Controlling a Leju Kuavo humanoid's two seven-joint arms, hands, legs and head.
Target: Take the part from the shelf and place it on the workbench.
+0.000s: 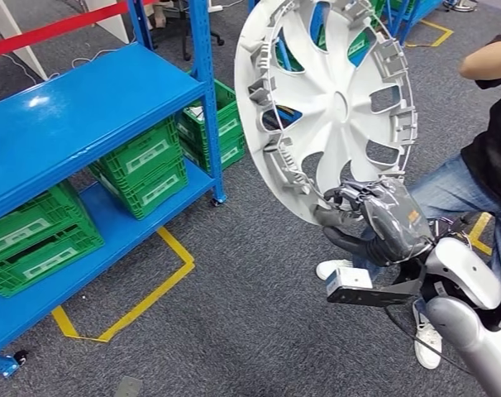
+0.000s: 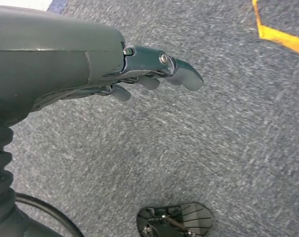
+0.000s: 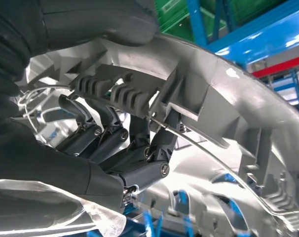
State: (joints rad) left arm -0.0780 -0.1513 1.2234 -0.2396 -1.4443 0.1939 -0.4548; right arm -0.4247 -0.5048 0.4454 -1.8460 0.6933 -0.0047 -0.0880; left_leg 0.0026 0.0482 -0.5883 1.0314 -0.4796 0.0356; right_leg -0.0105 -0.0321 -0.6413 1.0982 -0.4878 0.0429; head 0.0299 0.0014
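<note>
While the left hand (image 2: 155,74) hangs over grey carpet (image 2: 215,148) with its fingers loosely apart and nothing in them, the right hand (image 1: 360,219) grips the lower rim of a white wheel cover (image 1: 326,103), held up on edge in the air. Beside it stands a person (image 1: 485,157) in jeans. Beyond stands a blue shelf (image 1: 79,116) with green crates (image 1: 145,169) on its lower level.
</note>
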